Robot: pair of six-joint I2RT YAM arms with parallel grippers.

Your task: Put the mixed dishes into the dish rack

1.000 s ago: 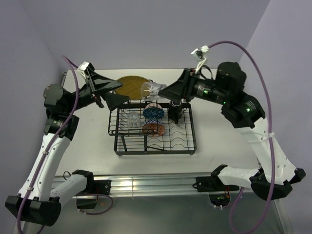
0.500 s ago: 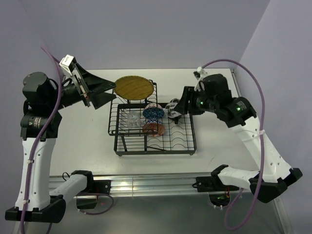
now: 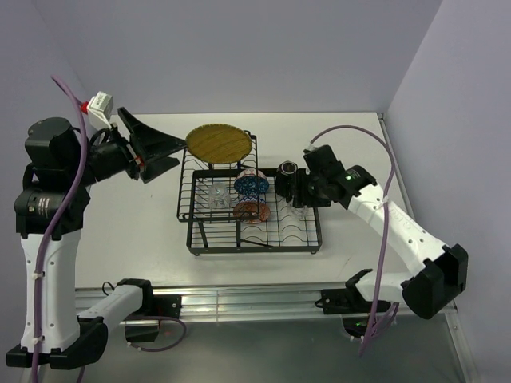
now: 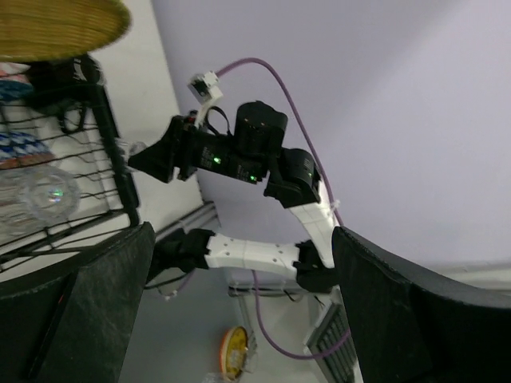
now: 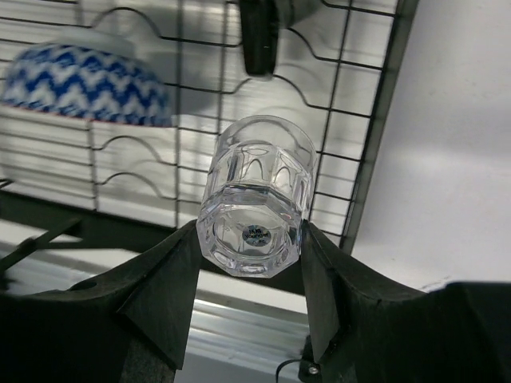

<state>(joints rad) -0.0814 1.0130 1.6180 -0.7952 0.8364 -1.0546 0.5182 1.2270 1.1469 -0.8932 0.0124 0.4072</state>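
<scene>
Dish rack (image 3: pixel 254 231) is sitting mid-frame | yellow plate (image 3: pixel 217 144) is resting at its upper-left edge | left gripper (image 3: pixel 176 152) is hanging spread wide, holding nothing, left of the rack | right gripper (image 5: pixel 251 239) is clamping a clear glass cup (image 5: pixel 257 171) over the rack's right side, right of the blue bowl (image 5: pixel 84 84).

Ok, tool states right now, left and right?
Left tool: open, holding nothing.
Right tool: closed on a clear glass cup.
</scene>
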